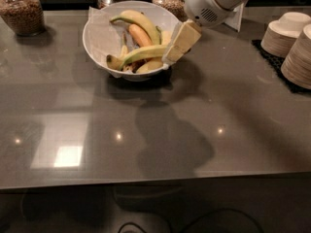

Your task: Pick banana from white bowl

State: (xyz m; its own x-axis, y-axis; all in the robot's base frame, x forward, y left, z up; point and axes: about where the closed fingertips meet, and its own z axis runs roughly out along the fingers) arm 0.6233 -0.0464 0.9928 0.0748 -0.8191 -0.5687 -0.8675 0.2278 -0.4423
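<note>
Yellow and long, greenish toward the stem: banana, lying across the front of the white bowl, stem end to the left, other end to the right beneath the gripper. Rests on other fruit, with a shorter orange-tinted banana just behind and a thick arched banana curving over the back. White paper liner showing along the bowl's left inside.

Cream-coloured gripper tilted downward from a white arm at upper right, reaching over the bowl's right rim, tip at the long banana's right end. Touching or just short of it: cannot tell. Spread of the jaws: cannot tell either, with only one flat face showing.

Under the bowl, a glossy grey surface, bowl set toward the back. Well apart to the right, stacks of beige paper bowls on a dark mat. Along the back edge, glass jars with brown contents.
</note>
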